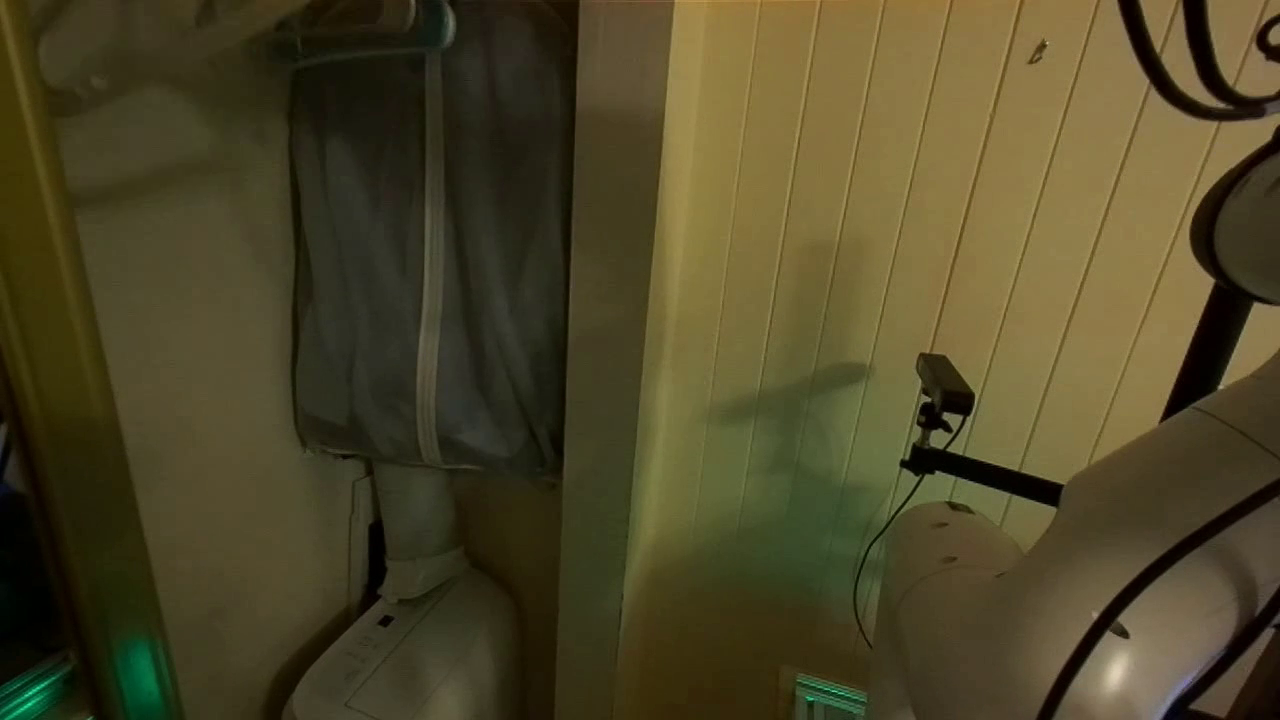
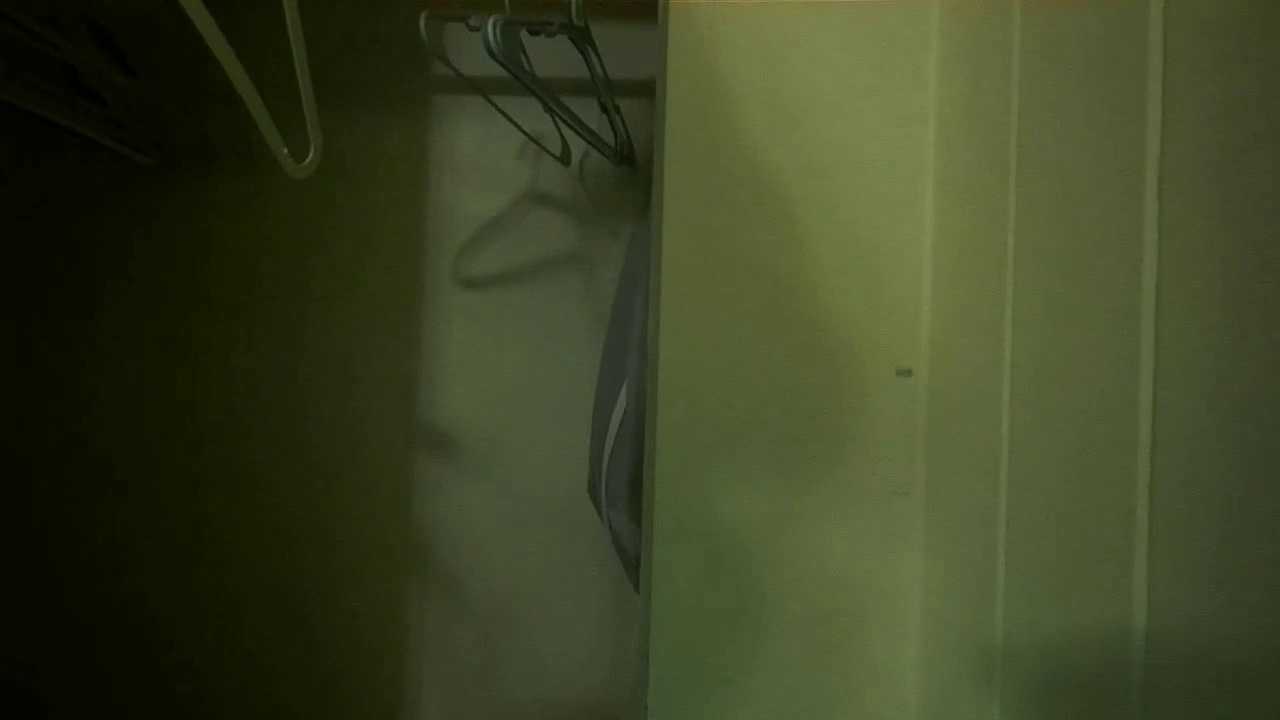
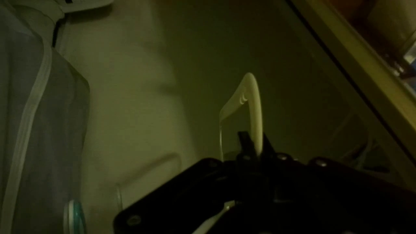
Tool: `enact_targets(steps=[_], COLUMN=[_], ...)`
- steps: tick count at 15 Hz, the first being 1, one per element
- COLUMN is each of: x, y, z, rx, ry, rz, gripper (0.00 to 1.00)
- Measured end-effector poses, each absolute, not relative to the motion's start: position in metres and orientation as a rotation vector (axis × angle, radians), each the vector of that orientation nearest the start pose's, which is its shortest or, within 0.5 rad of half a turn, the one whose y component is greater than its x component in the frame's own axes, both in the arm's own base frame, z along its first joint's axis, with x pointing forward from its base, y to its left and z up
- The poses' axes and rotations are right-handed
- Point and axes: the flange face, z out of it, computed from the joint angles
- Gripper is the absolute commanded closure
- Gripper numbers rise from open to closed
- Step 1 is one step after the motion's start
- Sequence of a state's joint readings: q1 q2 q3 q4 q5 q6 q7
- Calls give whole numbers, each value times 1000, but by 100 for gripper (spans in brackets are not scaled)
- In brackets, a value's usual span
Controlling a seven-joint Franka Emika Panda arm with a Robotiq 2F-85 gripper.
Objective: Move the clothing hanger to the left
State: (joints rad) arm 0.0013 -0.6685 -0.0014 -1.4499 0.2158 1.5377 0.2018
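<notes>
Gripper [image 3: 258, 143] pinches hanger [image 3: 256, 113] in dim closet [image 1: 190, 350]

A robot's black gripper, its jaws narrowed onto a single pale bar, holds the hanger in the wrist view, where the hanger's rounded end rises beyond the jaws against the darkest stretch of the closet. A grey garment [image 1: 360, 270] hangs well apart from it at the left of the wrist view, with back wall [image 3: 136, 97] between the two.

In an exterior view, the hanger's pale end slants down at upper left, its top cut off by the frame, and well apart from a cluster of dark hangers [image 2: 626, 155] crowded near the post [image 2: 790, 350]. A hanger-shaped shadow [image 2: 480, 280] falls on the back wall just below the cluster.

The garment, seen in both exterior views, carries a light strip [image 1: 432, 250] down its front; a mere slice of it shows beside the post's edge in an exterior view. A teal hanger [image 1: 436, 25] overlaps the garment's top, and a teal end also appears near the cloth in the wrist view. Under the garment, a pale hose [image 1: 415, 510] rises from a white appliance [image 1: 430, 640] low in the closet.

At right in an exterior view, the white arm [image 1: 960, 600] fills the lower corner, with a small camera [image 1: 945, 385] on a black bracket [image 1: 990, 475] beside it. Behind stands a panelled wall [image 1: 790, 150] marked with blurred shadows
</notes>
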Motion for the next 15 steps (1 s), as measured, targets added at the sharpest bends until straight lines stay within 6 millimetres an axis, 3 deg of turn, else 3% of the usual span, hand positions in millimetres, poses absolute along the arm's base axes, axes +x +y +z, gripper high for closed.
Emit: enact_targets(steps=[4, 8, 11, 15], x=[255, 281, 300, 327], y=[53, 63, 62, 62], z=[963, 966, 960, 935], rx=[-2521, -2408, -2334, -2367], ry=[273, 275, 280, 214], rz=[-1230, -1393, -1514, -1630], gripper=[98, 98, 98, 98])
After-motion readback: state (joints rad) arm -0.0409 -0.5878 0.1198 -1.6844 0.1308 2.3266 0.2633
